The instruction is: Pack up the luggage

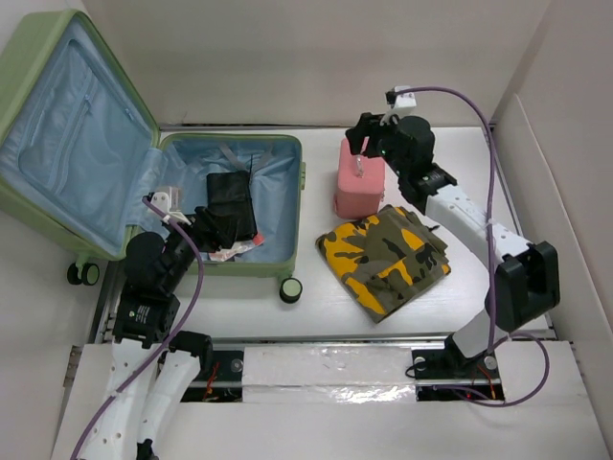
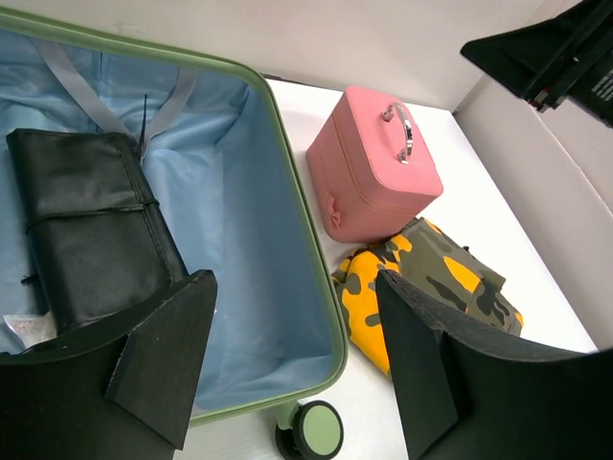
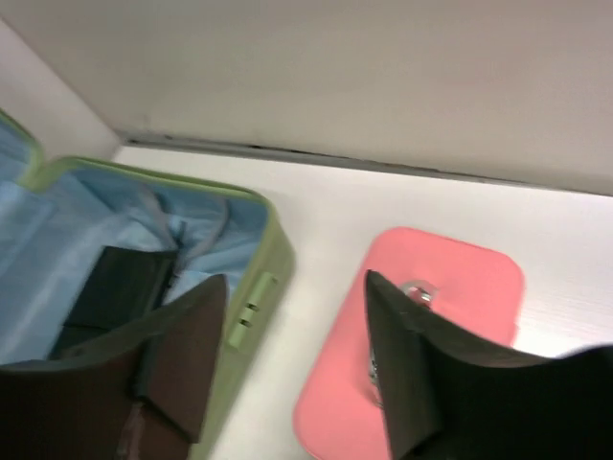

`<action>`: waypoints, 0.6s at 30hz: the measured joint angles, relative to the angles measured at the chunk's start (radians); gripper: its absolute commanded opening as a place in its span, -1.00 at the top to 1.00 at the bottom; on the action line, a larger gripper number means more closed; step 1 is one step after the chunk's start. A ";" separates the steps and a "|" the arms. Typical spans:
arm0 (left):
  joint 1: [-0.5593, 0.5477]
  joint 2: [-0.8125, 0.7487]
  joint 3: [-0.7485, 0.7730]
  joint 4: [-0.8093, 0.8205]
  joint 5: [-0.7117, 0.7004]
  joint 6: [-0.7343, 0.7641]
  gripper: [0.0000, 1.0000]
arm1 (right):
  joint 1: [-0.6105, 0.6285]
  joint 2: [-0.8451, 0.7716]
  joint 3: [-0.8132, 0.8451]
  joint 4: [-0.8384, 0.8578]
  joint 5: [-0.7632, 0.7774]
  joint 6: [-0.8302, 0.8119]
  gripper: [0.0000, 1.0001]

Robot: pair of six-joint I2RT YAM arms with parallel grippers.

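Note:
The luggage (image 1: 281, 187), a light-green suitcase with pale blue lining, lies open at the left, its lid (image 1: 67, 134) propped up. A black folded pouch (image 1: 230, 196) (image 2: 91, 225) (image 3: 120, 287) rests inside. My left gripper (image 1: 225, 235) (image 2: 295, 316) hangs open over the suitcase, holding nothing. A pink boxy case (image 1: 359, 182) (image 2: 369, 182) (image 3: 450, 287) stands right of the suitcase wall (image 3: 263, 278). Just above its metal handle (image 2: 404, 129) my right gripper (image 1: 369, 139) (image 3: 297, 297) is open and empty. A camouflage garment (image 1: 388, 259) (image 2: 431, 268) lies folded in front of it.
A white and red packet (image 1: 230, 254) pokes out under the pouch. Suitcase wheels (image 1: 290, 289) (image 2: 316, 431) jut toward the near edge. White walls close the table at the back (image 1: 316, 57) and right (image 1: 556, 192).

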 measured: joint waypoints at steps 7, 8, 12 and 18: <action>0.000 0.003 0.000 0.000 0.003 -0.001 -0.27 | 0.034 0.107 0.023 -0.132 0.119 -0.116 -0.36; 0.000 0.003 0.000 0.000 0.003 -0.001 -0.27 | 0.037 0.134 0.028 -0.157 0.129 -0.122 -0.33; 0.000 0.003 0.000 0.000 0.004 -0.002 -0.28 | 0.043 0.242 0.081 -0.235 0.168 -0.141 -0.08; 0.000 0.000 0.000 0.000 0.004 -0.002 -0.28 | 0.042 0.295 0.154 -0.268 0.241 -0.153 1.00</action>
